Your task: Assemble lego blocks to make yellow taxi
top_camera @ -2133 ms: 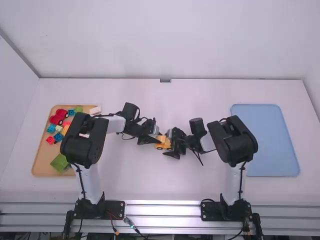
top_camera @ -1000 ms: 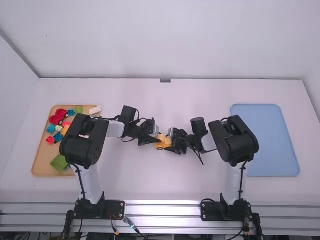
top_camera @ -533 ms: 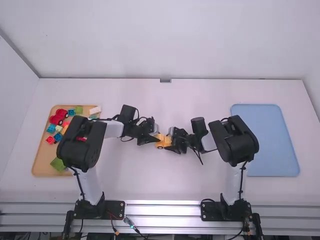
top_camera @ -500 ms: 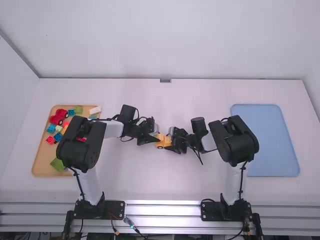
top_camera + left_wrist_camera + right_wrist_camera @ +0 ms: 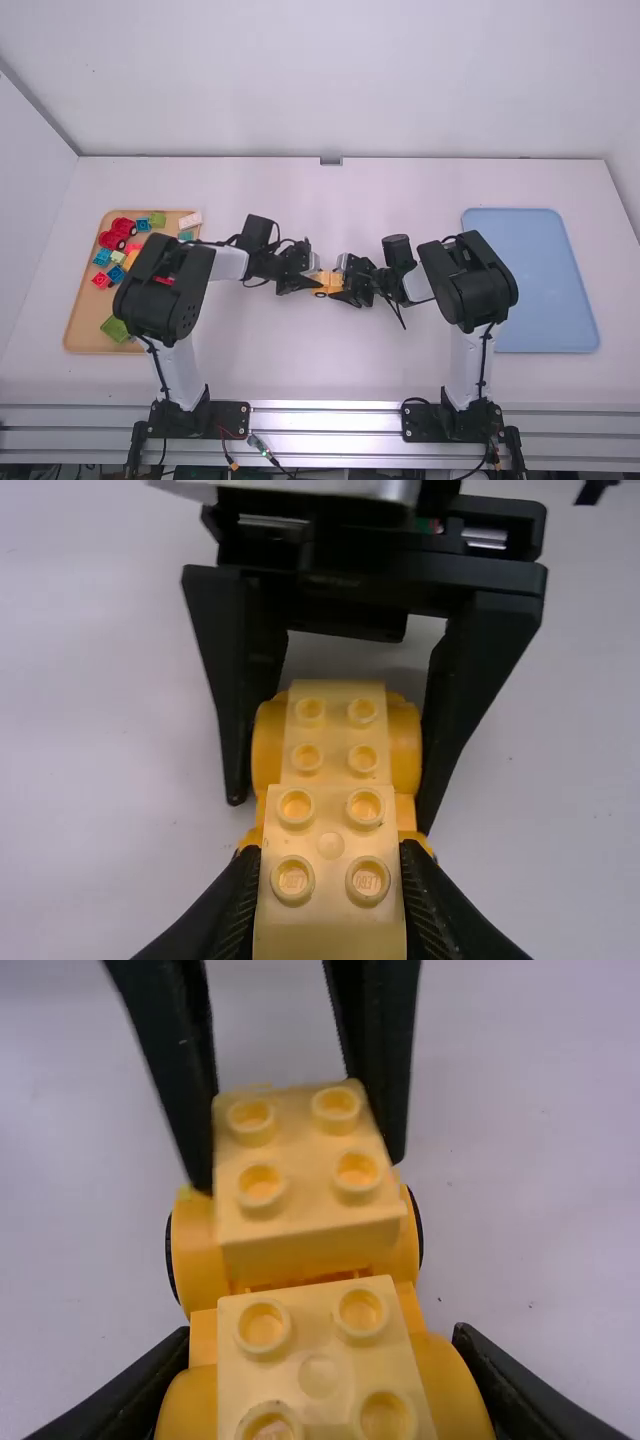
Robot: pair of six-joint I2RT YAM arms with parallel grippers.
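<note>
Near the table's middle, my left gripper [image 5: 311, 281] and my right gripper [image 5: 348, 288] meet at the orange-yellow car [image 5: 327, 283]. In the left wrist view, my left gripper [image 5: 330, 855] is shut on a pale yellow four-stud brick [image 5: 330, 825]. That brick lies over one end of the car base; whether it is fully seated, I cannot tell. Another pale yellow brick [image 5: 335, 735] sits on the base's other end, between the right gripper's fingers. From the right wrist, my right gripper [image 5: 322, 1345] is shut on the car base [image 5: 195, 1250], across its rounded sides.
At the left, a wooden tray [image 5: 85, 325] holds several loose blocks: red, blue, green, pink and others. A white brick [image 5: 190, 221] lies at its far right corner. The blue tray [image 5: 530, 280] stands at the right. Both arms' links stretch low over the table.
Since two seconds ago, the right gripper's fingers have drawn together onto the car. The left arm's elbow has swung slightly left, and its gripper has shifted a little while staying at the car.
</note>
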